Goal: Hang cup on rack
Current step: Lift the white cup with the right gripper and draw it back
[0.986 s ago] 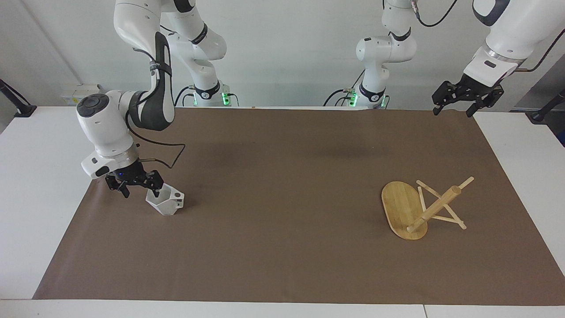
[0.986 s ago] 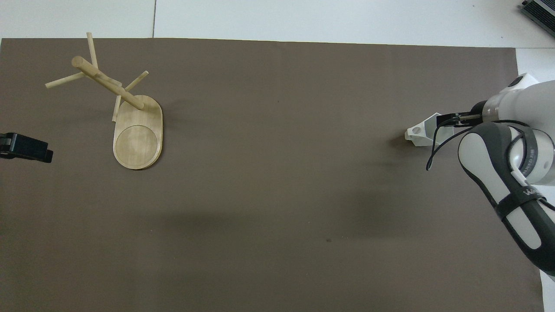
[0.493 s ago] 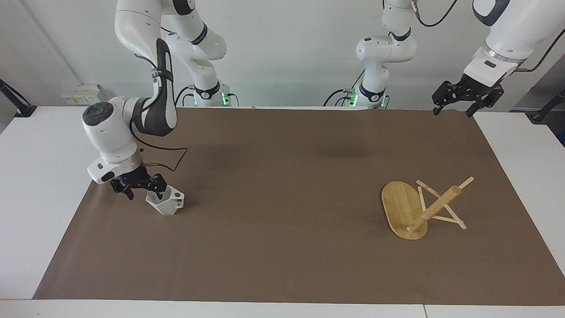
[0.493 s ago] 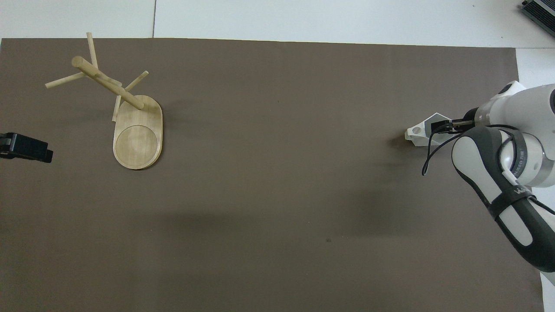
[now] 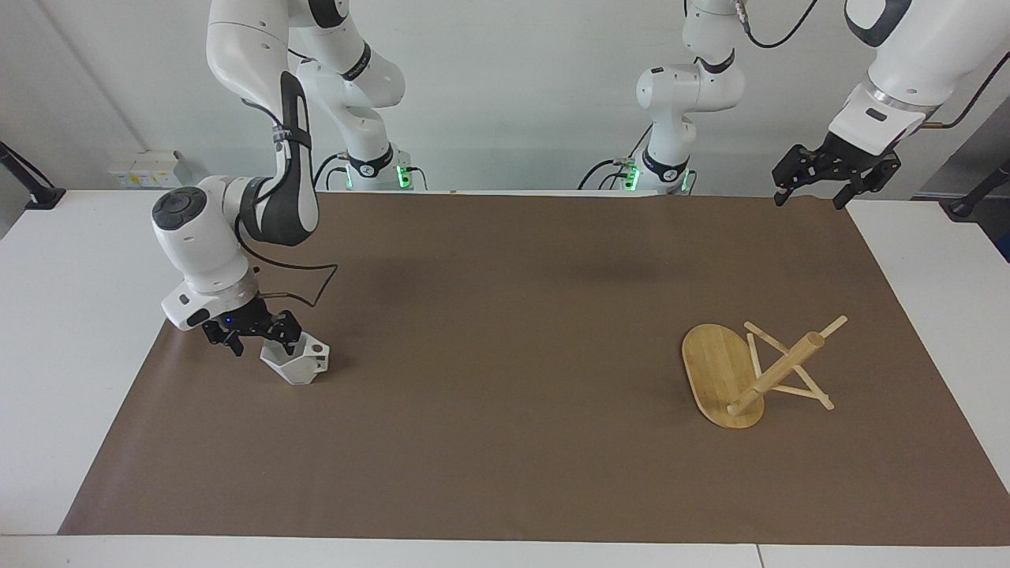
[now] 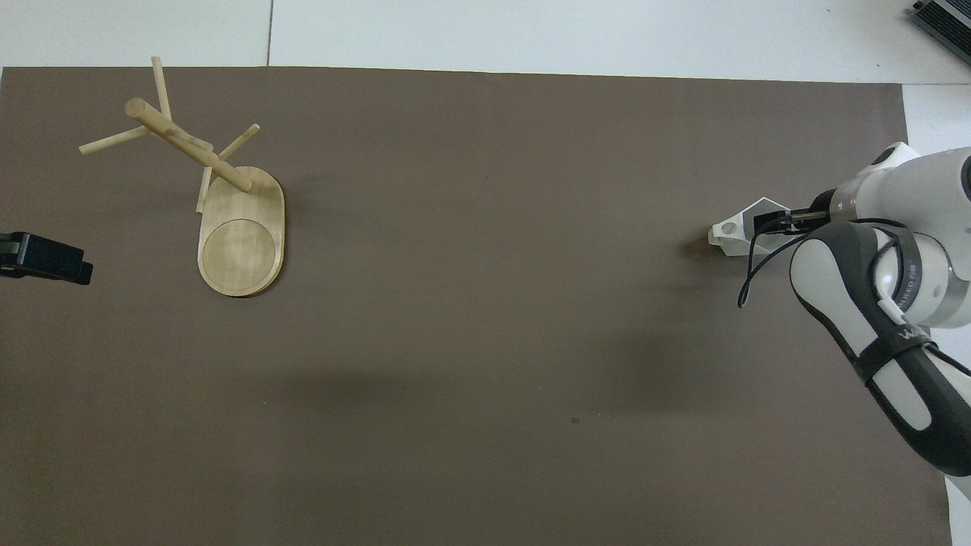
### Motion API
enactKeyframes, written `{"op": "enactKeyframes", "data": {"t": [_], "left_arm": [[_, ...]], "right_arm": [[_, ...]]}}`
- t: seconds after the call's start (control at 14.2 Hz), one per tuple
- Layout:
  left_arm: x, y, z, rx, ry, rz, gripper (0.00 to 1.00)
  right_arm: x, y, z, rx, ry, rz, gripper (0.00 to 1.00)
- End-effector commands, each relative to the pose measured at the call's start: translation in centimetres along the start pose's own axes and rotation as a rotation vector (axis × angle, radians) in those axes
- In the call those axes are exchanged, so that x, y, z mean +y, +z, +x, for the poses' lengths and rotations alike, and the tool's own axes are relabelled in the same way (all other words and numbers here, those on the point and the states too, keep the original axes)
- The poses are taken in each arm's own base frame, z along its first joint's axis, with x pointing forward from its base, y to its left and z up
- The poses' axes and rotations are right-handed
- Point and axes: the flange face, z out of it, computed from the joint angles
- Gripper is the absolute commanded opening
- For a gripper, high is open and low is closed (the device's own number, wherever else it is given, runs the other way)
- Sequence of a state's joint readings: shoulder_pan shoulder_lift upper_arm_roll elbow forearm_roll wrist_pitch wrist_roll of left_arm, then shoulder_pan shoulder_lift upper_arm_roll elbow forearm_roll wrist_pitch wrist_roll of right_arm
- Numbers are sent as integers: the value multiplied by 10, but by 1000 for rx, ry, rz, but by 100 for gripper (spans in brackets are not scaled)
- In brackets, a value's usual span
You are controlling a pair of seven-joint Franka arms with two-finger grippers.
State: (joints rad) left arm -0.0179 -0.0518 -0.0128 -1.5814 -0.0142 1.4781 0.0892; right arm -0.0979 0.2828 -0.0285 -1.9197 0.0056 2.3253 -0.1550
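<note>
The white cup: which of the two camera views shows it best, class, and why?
The facing view. There the cup shows its open hexagonal rim, faceted sides and holed handle, with the open right gripper at its rim. In the overhead view the right arm covers much of the cup, leaving mainly the handle end.

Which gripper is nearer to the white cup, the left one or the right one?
The right. The right gripper is open at the cup, with one finger at its rim. The left gripper waits, open, raised over the mat's corner at the left arm's end, with the rack nearest it.
</note>
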Motion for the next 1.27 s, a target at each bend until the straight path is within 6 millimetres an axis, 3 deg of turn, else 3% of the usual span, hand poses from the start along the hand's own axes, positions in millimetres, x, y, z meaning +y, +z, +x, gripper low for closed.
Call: {"op": "enactKeyframes", "data": {"t": [0.0, 0.07, 0.35, 0.63, 1.2], "left_arm": [[-2, 0, -7, -8, 1, -2, 100], [-2, 0, -7, -8, 0, -2, 100], [-2, 0, -7, -8, 1, -2, 100], [-2, 0, -7, -8, 1, -2, 100], [-2, 0, -7, -8, 1, -2, 100]], "right_arm": [[1, -2, -2, 16, -5, -3, 90], [1, -1, -2, 15, -8, -2, 83], [1, -3, -2, 8, -6, -1, 34], [1, -4, -2, 6, -5, 0, 0], [1, -6, 0, 7, -5, -1, 0]]}}
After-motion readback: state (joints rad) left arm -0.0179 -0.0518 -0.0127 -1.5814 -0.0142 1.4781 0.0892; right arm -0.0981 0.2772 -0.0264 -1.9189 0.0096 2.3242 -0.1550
